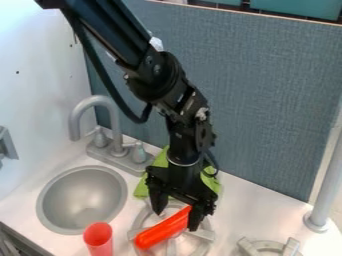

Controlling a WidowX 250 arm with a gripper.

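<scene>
An orange-red stick [157, 233] is lying slantwise over the middle burner [208, 234] of a toy kitchen, its rounded near end pointing left and its far end reaching in beside the gripper's right-hand finger in the scene. The burner's raised bars are probably bearing its weight, though contact beneath is staying hidden. The black gripper [176, 222] is hanging directly above, its 2 fingers standing spread, with pale stove showing between the left-hand finger and the stick. That spacing is suggesting the stick is resting on the burner rather than being gripped, while the downward pose is placing the fingers around its far end.

The black arm [131, 42] is slanting in from the far left. A green cloth [141, 189] is lying behind the gripper, partly hidden by it. To the left, a round gray sink [83, 195] is sitting in the white counter [247, 200], the faucet [75, 120] standing behind it, its spout curving toward the bowl, presumably to serve it. A red cup [99, 240] is standing near the sink's near right edge. A 2nd burner [267, 245] is sitting near right, and a gray post [327, 185] is rising beyond it.
</scene>
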